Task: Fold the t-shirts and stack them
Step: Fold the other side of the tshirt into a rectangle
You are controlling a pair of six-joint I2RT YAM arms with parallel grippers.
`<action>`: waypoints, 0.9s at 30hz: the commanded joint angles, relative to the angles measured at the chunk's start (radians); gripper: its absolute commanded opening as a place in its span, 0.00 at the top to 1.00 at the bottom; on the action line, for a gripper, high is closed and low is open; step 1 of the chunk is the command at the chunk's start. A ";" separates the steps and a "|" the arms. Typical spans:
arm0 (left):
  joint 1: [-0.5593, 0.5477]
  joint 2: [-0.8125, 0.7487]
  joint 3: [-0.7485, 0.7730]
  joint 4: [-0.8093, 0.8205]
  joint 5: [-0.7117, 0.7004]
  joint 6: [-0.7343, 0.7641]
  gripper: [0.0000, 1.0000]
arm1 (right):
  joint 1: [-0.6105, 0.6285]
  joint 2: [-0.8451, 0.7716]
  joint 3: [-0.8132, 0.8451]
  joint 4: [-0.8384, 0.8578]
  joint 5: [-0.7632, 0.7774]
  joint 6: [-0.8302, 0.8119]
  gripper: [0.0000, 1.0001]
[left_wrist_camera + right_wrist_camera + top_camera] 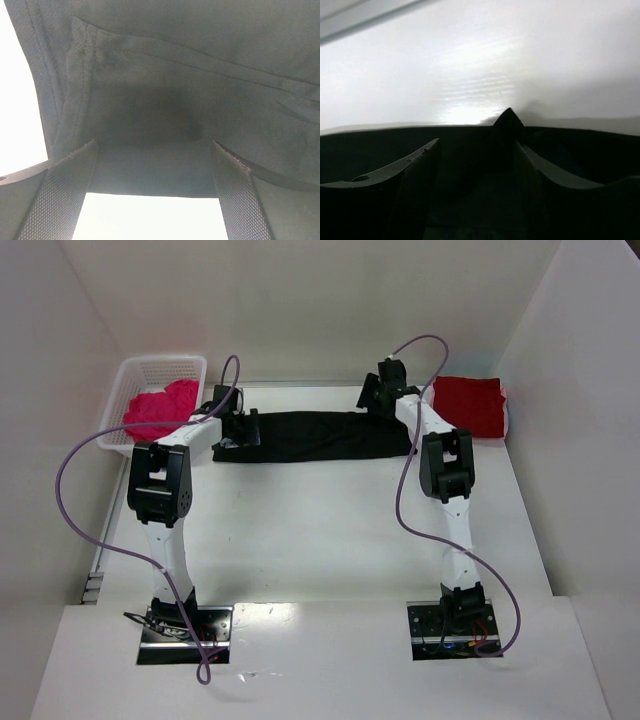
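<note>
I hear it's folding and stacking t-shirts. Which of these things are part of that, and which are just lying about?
Part of the job:
black t-shirt
dark red t-shirt
pink t-shirt

Just lying about:
white mesh basket, though the pink t-shirt lies in it

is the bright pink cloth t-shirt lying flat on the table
No, the bright magenta-pink cloth t-shirt sits bunched up inside the white plastic mesh basket in the top view.

Robot lab cell; white partition walls [300, 300]; twin arms [160, 490] bolted to white table [320, 540].
</note>
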 commanded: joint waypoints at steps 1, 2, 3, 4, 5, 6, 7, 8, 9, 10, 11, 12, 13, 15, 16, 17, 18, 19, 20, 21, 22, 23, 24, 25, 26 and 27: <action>-0.004 -0.029 -0.004 0.010 0.019 0.012 0.00 | 0.016 0.024 0.091 0.077 -0.032 0.040 0.35; -0.004 -0.029 -0.004 0.010 0.019 0.012 0.00 | 0.016 0.024 0.100 0.077 -0.021 0.040 0.35; -0.004 -0.029 -0.004 0.010 0.019 0.012 0.00 | 0.016 0.024 0.111 0.077 -0.021 0.040 0.35; -0.004 -0.029 -0.004 0.010 0.019 0.012 0.00 | 0.016 0.024 0.111 0.077 -0.021 0.040 0.35; -0.004 -0.029 0.005 0.010 0.019 0.012 0.00 | 0.016 0.024 0.111 0.077 -0.006 0.031 0.35; -0.004 -0.029 0.005 0.010 0.019 0.012 0.00 | 0.016 0.015 0.111 0.077 0.009 0.031 0.35; -0.004 -0.029 0.005 0.010 0.019 0.012 0.00 | 0.016 0.006 0.111 0.077 0.018 0.019 0.35; -0.004 -0.038 0.005 0.010 0.019 0.012 0.00 | 0.016 0.006 0.111 0.060 0.019 0.019 0.35; -0.004 -0.038 0.005 0.010 0.019 0.012 0.00 | 0.016 -0.025 0.111 0.060 0.028 0.019 0.35; -0.004 -0.038 0.005 0.010 0.019 0.012 0.00 | 0.016 -0.039 0.096 0.060 0.028 0.008 0.35; -0.004 -0.047 0.005 0.010 0.019 0.012 0.00 | 0.016 -0.057 0.082 0.060 0.028 0.008 0.35; -0.004 -0.047 0.005 0.010 0.019 0.012 0.00 | 0.016 -0.074 0.044 0.060 0.028 0.008 0.35; -0.004 -0.047 0.005 0.010 0.019 0.012 0.00 | 0.016 -0.117 0.015 0.073 0.028 0.008 0.35; -0.004 -0.056 0.005 0.010 0.019 0.012 0.00 | 0.016 -0.164 -0.083 0.106 0.015 -0.001 0.35; -0.004 -0.065 0.005 0.010 0.019 0.012 0.00 | 0.025 -0.212 -0.119 0.116 0.005 -0.001 0.35; -0.004 -0.065 0.005 0.010 0.019 0.012 0.00 | 0.025 -0.235 -0.154 0.126 0.005 -0.001 0.35; -0.004 -0.065 0.005 0.010 0.019 0.012 0.00 | 0.025 -0.255 -0.226 0.145 0.005 -0.001 0.37; -0.004 -0.075 0.005 0.010 0.019 0.012 0.00 | 0.036 -0.272 -0.258 0.146 0.005 -0.013 0.39; -0.004 -0.075 0.005 0.010 0.019 0.012 0.00 | 0.036 -0.298 -0.286 0.158 0.005 -0.014 0.40; -0.004 -0.075 0.005 0.010 0.019 0.002 0.00 | 0.047 -0.298 -0.323 0.158 0.018 -0.039 0.41; -0.004 -0.075 0.005 0.010 0.019 0.002 0.00 | 0.059 -0.298 -0.323 0.124 0.028 -0.040 0.42; -0.004 -0.075 0.019 -0.001 0.010 0.002 0.00 | 0.068 -0.298 -0.334 0.103 0.066 -0.055 0.44; -0.004 -0.075 0.019 -0.001 0.010 0.013 0.00 | 0.079 -0.298 -0.334 0.080 0.093 -0.069 0.44; -0.004 -0.075 0.037 -0.001 0.000 0.013 0.00 | 0.097 -0.298 -0.334 0.058 0.118 -0.069 0.46; -0.004 -0.066 0.048 -0.015 -0.001 0.024 0.00 | 0.098 -0.307 -0.348 0.032 0.140 -0.069 0.46; -0.004 -0.053 0.074 -0.024 -0.001 0.037 0.00 | 0.110 -0.316 -0.366 0.032 0.153 -0.069 0.46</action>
